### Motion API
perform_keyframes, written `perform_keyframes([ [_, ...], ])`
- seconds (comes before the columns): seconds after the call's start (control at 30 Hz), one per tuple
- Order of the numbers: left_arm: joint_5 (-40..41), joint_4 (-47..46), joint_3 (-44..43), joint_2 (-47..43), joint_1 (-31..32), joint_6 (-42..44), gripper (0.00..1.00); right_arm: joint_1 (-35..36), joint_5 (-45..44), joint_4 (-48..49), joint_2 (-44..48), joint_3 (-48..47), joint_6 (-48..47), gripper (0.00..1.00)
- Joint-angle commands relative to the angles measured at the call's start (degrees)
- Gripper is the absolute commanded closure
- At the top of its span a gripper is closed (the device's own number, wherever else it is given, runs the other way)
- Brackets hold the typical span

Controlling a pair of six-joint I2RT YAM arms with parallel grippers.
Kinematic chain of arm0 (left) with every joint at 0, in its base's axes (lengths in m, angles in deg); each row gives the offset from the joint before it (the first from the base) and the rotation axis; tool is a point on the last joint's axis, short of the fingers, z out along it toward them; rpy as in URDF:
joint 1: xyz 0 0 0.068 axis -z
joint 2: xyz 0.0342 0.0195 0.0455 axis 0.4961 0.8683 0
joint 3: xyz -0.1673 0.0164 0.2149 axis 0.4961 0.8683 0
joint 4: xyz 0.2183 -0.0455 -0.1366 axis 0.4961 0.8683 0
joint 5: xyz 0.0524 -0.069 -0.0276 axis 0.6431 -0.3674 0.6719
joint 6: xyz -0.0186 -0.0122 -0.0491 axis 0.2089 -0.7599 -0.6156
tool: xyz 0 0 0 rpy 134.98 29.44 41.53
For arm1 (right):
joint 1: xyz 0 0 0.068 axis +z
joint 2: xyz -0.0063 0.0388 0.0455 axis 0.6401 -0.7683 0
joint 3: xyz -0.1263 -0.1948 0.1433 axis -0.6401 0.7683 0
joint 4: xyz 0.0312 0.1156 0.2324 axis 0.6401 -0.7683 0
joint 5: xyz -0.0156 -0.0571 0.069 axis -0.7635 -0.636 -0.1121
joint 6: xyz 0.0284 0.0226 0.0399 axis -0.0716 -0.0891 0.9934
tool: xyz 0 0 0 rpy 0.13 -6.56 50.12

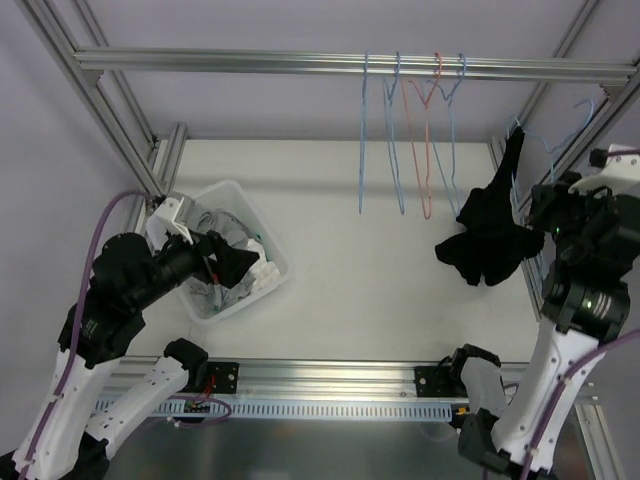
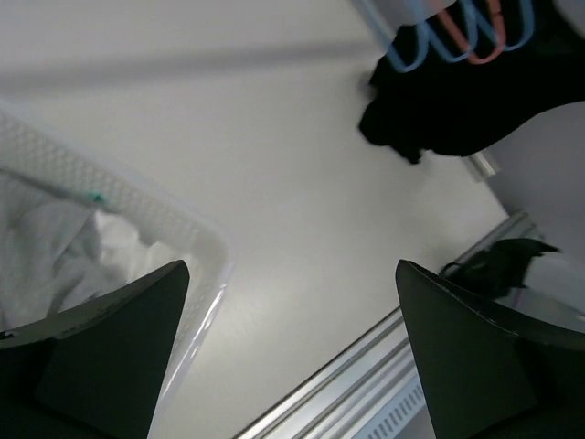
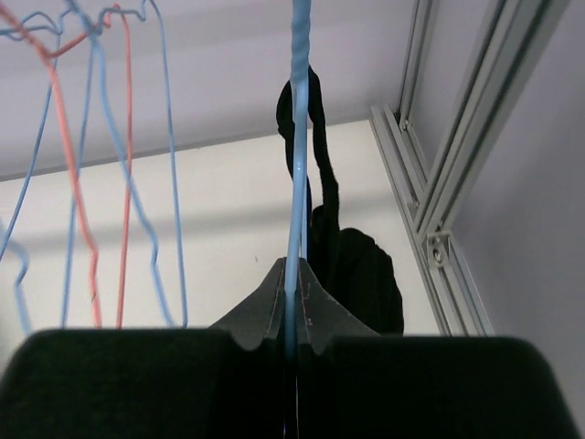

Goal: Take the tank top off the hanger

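The tank top [image 1: 490,245] is plain black, its hanger [image 3: 297,137] pale blue, the spare hangers [image 1: 361,170] pale blue save one coral-red hanger [image 1: 427,190], the basket [image 1: 268,235] white, its cloths [image 2: 55,247] grey and white, the counter [image 1: 350,280] off-white, the frame [image 1: 300,63] silver-grey.

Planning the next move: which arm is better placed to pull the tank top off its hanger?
Probably left: the left hand is open and free, while the right hand is shut on the blue hanger holding the tank top.
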Motion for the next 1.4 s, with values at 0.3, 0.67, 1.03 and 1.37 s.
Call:
perform_keyframes([
  [0.3, -13.3, -28.2, -29.8, 33.6, 24.1, 4.6, 0.01, 9.3, -7.1, -23.3, 29.0, -5.3, 3.6, 1.0],
  [0.67, -3.2, -28.4, -60.9, 63.9, 44.5, 21.7, 0.02, 24.7, -2.8, -30.2, 26.1, -20.5, 2.5, 1.0],
  [1.03, 11.2, -28.7, -64.8, 73.2, 46.4, 23.3, 0.74, 27.6, -3.4, -28.7, 25.0, -20.9, 0.5, 1.0],
  [1.37, 18.8, -29.4, -59.9, 68.6, 46.5, 23.1, 1.0, 27.7, -2.8, -26.5, 25.3, -15.5, -1.6, 1.0],
])
